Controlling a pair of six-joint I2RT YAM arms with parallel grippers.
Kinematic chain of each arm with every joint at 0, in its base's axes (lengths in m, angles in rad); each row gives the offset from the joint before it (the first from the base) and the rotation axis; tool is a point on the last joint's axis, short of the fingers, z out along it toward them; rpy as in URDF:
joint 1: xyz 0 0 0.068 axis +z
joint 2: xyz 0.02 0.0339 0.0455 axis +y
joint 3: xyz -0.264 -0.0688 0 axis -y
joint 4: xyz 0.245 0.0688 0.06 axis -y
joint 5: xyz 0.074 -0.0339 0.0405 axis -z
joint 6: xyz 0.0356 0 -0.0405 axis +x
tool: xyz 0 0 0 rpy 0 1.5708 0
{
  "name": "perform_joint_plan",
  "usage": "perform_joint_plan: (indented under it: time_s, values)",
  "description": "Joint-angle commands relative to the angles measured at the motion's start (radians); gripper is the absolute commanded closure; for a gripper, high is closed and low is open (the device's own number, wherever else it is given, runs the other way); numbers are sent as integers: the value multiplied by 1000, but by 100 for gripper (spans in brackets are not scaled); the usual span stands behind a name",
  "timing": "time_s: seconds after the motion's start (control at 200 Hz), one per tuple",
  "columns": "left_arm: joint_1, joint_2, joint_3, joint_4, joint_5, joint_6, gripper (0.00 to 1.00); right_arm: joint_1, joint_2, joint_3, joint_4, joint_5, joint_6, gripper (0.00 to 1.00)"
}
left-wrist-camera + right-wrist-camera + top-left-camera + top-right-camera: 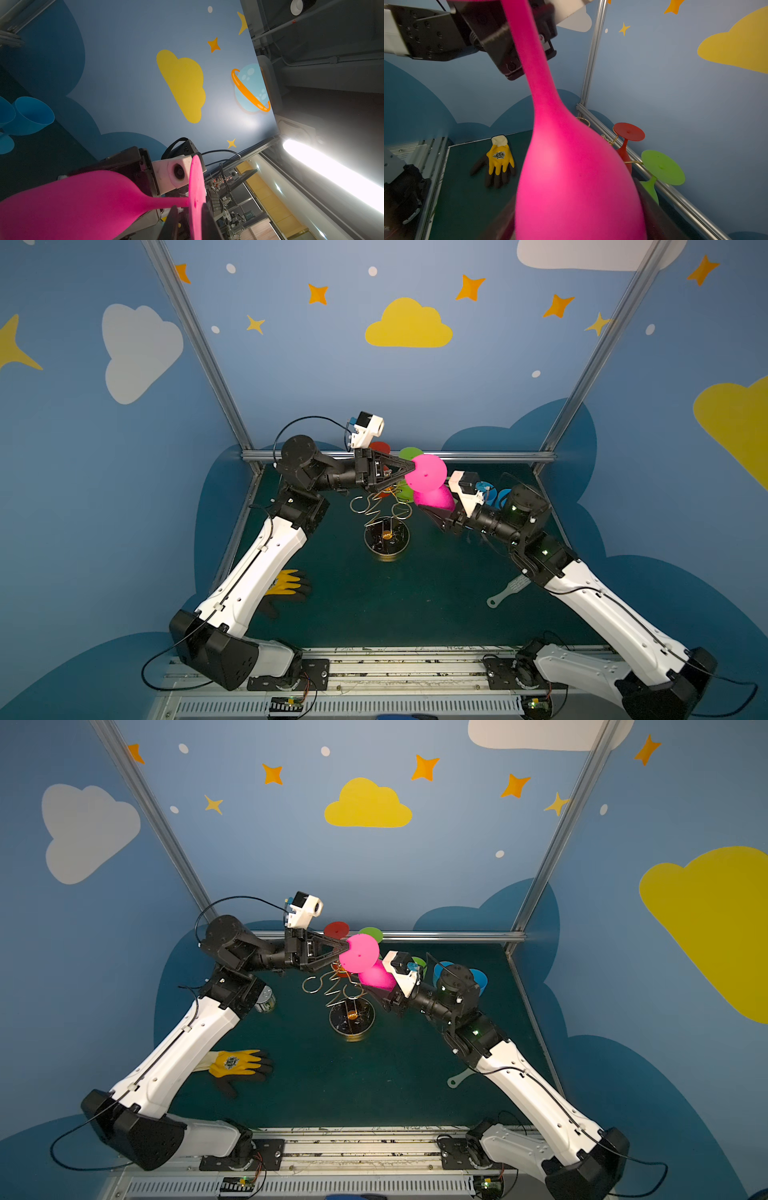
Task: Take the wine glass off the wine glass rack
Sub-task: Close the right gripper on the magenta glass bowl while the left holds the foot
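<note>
The pink wine glass (pixel 428 484) is up in the air, upside down and tilted, its foot uppermost, just right of the gold rack (pixel 386 539) and above its wire loops. The left gripper (pixel 412 467) is at the foot: its fingers (pixel 173 220) stand slightly apart, one on each side of the disc, where the stem joins. The right gripper (pixel 436 512) comes from the right, its jaws spread wide on either side of the bowl. Whether they press on it I cannot tell. A red glass (pixel 629 133) and a green glass (pixel 662 168) hang on the rack's far side.
</note>
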Motion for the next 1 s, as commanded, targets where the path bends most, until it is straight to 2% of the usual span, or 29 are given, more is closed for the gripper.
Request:
perform_joint_plan:
  time_s: [0.0,0.12,0.185,0.26,0.34,0.516,0.631,0.881,0.996]
  values:
    - [4,-21,23,-50,-15,132,55,6,-65,-9,-48,21,60,63]
    - [14,-33,21,-144,-47,287,45,8,-128,-14,-174,56,111,68]
    - [15,-42,17,-210,-85,412,41,8,-165,-18,-244,84,131,69]
    - [12,-58,6,-278,-144,603,40,8,-200,-19,-328,125,151,70]
    - [0,-86,-30,-346,-267,827,41,8,-219,-9,-410,150,169,71]
    - [-71,-190,-245,-234,-522,1366,43,8,-214,32,-551,167,248,73]
    - [-128,-240,-370,-95,-590,1623,44,9,-193,63,-595,131,271,75]
    - [-180,-246,-388,-46,-575,1785,45,12,-143,91,-583,71,300,78]
    - [-195,-238,-388,-37,-587,1813,46,18,-122,100,-573,46,311,78]
